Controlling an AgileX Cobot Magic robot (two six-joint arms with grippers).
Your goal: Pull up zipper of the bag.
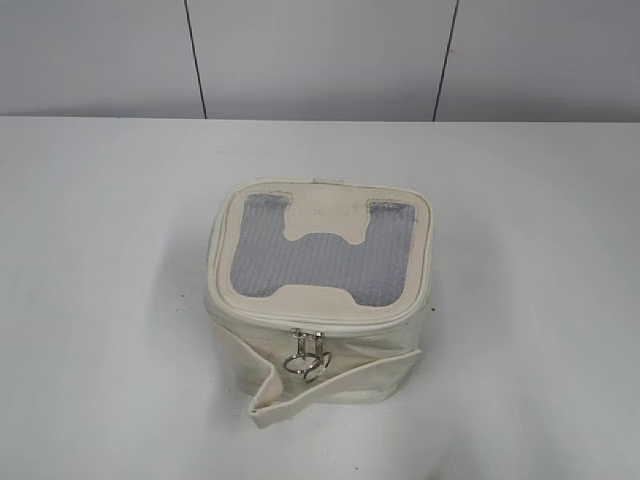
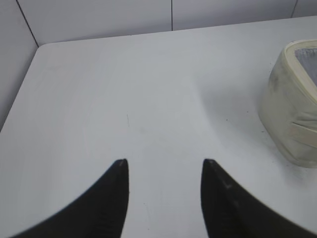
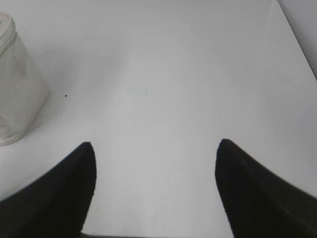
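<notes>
Centrally in the exterior view, the bag point(image 1: 322, 300) sits on the white table point(image 1: 100, 300), slightly below mid-frame, lid facing up. Lid shows H-shaped grey mesh point(image 1: 262, 262) with cream material around it. The zipper point(image 1: 300, 322) runs round the lid rim; two silver sliders point(image 1: 310, 342) sit touching each other at the lower front edge, ring pulls point(image 1: 308, 366) hanging down over the front wall. Strap flap point(image 1: 330, 392) hangs loose along the bag's lower front, its left end kinked outward. Neither arm shows in the exterior view.

Left wrist view: left gripper point(image 2: 165, 163) at bottom of frame, dark fingers spread apart, nothing between them, only bare table. Bag is at the right edge of that frame, well apart from the fingers.

Right wrist view: right gripper point(image 3: 155, 144) at bottom of frame, fingers spread wide, holding nothing. Bag's side wall shows at the left edge, upper half, well apart from the fingers.

Grey panelled wall point(image 1: 320, 55) runs across the top of the exterior frame.
</notes>
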